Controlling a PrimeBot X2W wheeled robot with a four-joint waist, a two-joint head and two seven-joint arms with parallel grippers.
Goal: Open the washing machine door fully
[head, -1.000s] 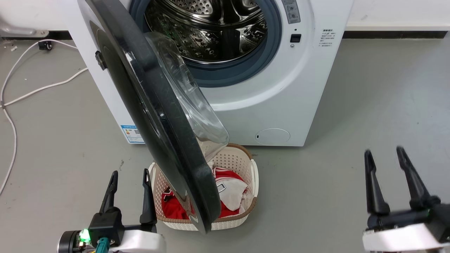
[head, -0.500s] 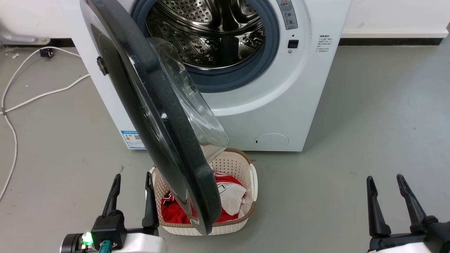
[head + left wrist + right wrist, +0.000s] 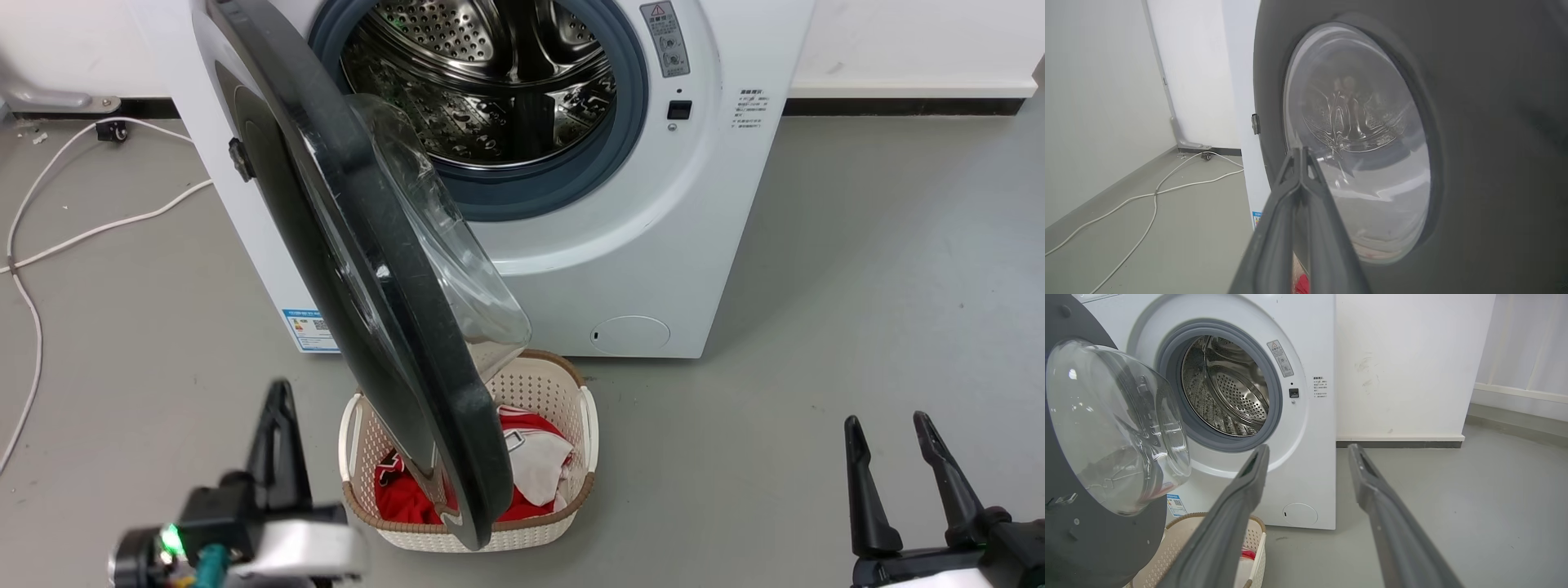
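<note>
Head view: left gripper (image 3: 280,392) has now pinched shut, empty, just beside the washing machine door (image 3: 359,245).
Other arm: right gripper (image 3: 884,420) spread, idle.
Meaning: door half-open; push likely.

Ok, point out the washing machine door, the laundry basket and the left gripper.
washing machine door (image 3: 424,359), head view, on its black outer rim.
laundry basket (image 3: 547,388), head view, on its inner back wall.
left gripper (image 3: 1300,154), left wrist view, at its closed fingertips.

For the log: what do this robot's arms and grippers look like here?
The left gripper and right gripper each have two long, tapering black jaws on a black block, ahead of a white forearm shell. A green light and a teal plug sit at the left wrist.
</note>
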